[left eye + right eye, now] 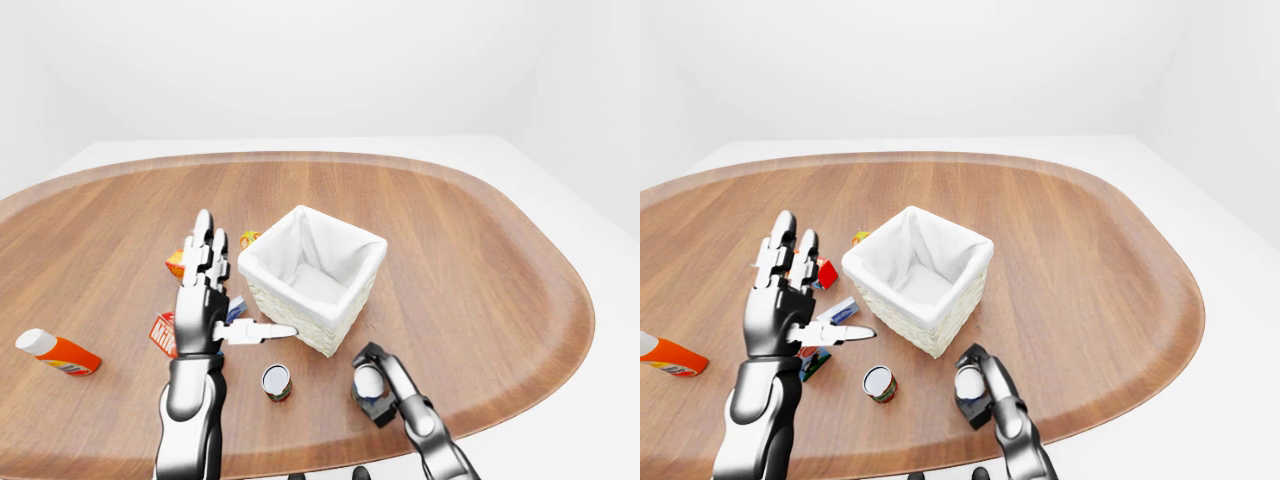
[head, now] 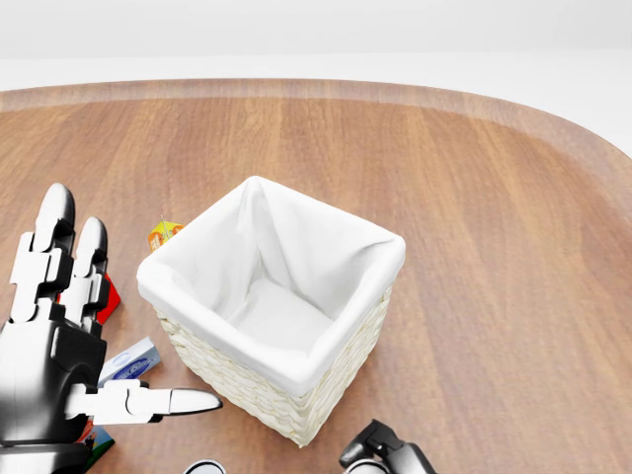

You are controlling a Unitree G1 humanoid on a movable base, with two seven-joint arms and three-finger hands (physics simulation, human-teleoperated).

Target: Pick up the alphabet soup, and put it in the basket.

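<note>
A small can with a pale lid, which I take for the alphabet soup, stands near the table's bottom edge, below and right of the basket. My right hand is curled round it, fingers over the top and a thumb at its side. The wicker basket with a white cloth liner stands mid-table and holds nothing. My left hand hovers open at the basket's left, fingers up and thumb pointing at the basket wall. In the head view only the right hand's knuckles show at the bottom edge.
A second can with a red and green label stands left of the held one. A blue-white box, a red carton and a small orange packet lie left of the basket. An orange bottle lies far left.
</note>
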